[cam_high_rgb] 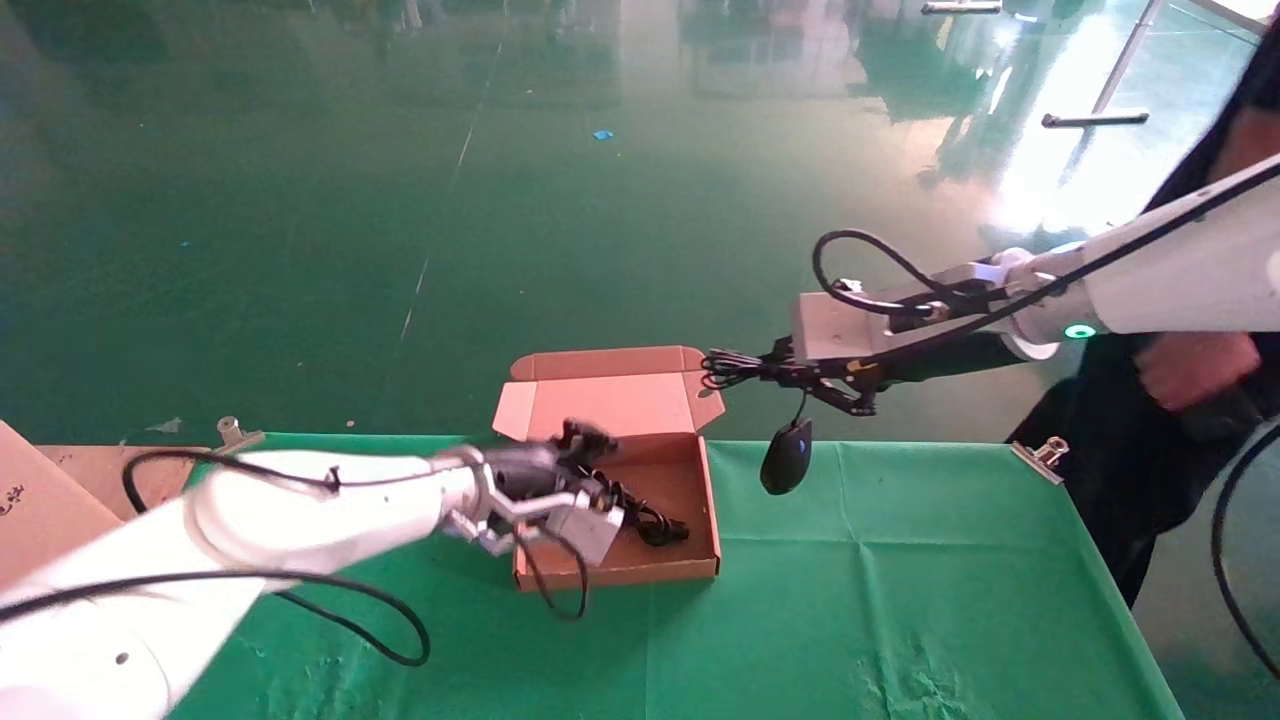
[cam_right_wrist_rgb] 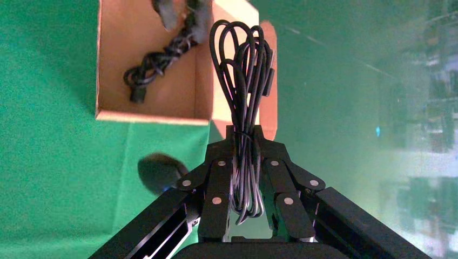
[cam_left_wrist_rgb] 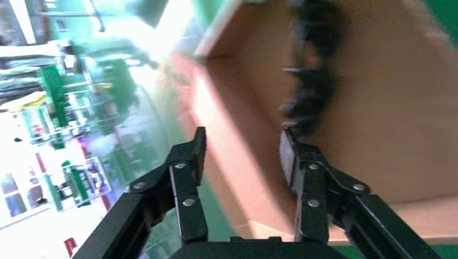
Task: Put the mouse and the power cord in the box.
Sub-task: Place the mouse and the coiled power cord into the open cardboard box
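The box (cam_high_rgb: 620, 575) lies open on the green cloth, lid tipped back. Inside it rests the power cord (cam_high_rgb: 650, 525), a knotted black bundle (cam_right_wrist_rgb: 156, 67), blurred in the left wrist view (cam_left_wrist_rgb: 310, 81). My left gripper (cam_high_rgb: 585, 440) hovers over the box's left half, open with nothing between its fingers (cam_left_wrist_rgb: 240, 143). My right gripper (cam_high_rgb: 780, 368) is raised just right of the lid and is shut on a looped coil of thin cable (cam_right_wrist_rgb: 243, 70). The mouse (cam_high_rgb: 787, 457) (cam_right_wrist_rgb: 156, 171) dangles from that coil above the cloth, right of the box.
A person in black (cam_high_rgb: 1190, 380) stands at the table's right end. Metal clips (cam_high_rgb: 1040, 455) (cam_high_rgb: 235, 432) pin the cloth at the far edge. Flat cardboard (cam_high_rgb: 40, 490) lies at the far left. Green cloth (cam_high_rgb: 900, 600) stretches to the right of the box.
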`<action>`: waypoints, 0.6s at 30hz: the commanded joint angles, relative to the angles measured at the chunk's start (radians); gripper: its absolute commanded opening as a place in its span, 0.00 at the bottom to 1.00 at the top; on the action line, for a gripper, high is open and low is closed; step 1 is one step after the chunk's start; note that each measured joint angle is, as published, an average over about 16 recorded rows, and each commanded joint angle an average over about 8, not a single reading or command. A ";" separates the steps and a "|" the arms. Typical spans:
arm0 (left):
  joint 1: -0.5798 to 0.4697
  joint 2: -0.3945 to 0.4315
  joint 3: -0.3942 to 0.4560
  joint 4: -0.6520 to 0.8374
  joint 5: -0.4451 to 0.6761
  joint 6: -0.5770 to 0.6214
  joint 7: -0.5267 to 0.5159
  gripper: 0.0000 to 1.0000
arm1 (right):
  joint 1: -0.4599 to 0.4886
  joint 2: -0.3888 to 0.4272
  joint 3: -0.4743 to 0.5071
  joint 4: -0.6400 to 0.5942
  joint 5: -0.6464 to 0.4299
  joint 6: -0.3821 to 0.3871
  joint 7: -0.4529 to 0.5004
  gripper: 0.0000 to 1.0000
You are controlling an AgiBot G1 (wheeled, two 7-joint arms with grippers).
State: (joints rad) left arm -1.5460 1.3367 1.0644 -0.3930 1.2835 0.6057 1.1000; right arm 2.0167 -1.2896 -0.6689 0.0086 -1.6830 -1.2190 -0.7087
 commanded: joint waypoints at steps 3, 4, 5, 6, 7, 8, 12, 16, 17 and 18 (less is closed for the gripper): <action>-0.023 -0.025 -0.022 -0.012 -0.057 0.066 0.023 1.00 | 0.002 -0.021 0.002 0.005 0.003 0.004 0.004 0.00; -0.027 -0.040 -0.031 -0.015 -0.072 0.091 0.032 1.00 | 0.001 -0.028 0.002 0.007 0.004 0.009 0.006 0.00; -0.031 -0.057 -0.040 -0.019 -0.087 0.116 0.040 1.00 | 0.000 -0.035 0.003 0.010 0.004 0.014 0.008 0.00; -0.033 -0.075 -0.049 -0.022 -0.102 0.141 0.047 1.00 | -0.003 -0.041 0.004 0.014 0.006 0.020 0.011 0.00; -0.036 -0.096 -0.058 -0.025 -0.117 0.167 0.052 1.00 | -0.007 -0.048 0.005 0.020 0.008 0.027 0.013 0.00; -0.038 -0.116 -0.067 -0.029 -0.131 0.191 0.054 1.00 | -0.013 -0.054 0.006 0.028 0.010 0.034 0.016 0.00; -0.042 -0.205 -0.097 -0.046 -0.182 0.280 0.053 1.00 | -0.055 -0.073 0.009 0.093 0.029 0.069 0.034 0.00; -0.044 -0.291 -0.120 -0.062 -0.220 0.347 0.039 1.00 | -0.112 -0.082 -0.005 0.201 0.056 0.108 0.069 0.00; -0.044 -0.310 -0.125 -0.066 -0.227 0.360 0.036 1.00 | -0.126 -0.084 -0.013 0.230 0.063 0.119 0.081 0.00; -0.043 -0.329 -0.130 -0.070 -0.235 0.371 0.033 1.00 | -0.140 -0.085 -0.025 0.261 0.071 0.130 0.094 0.00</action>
State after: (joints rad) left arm -1.5862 1.0150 0.9354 -0.4588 1.0509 0.9661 1.1358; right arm 1.8800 -1.3725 -0.7109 0.2683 -1.6101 -1.0845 -0.6064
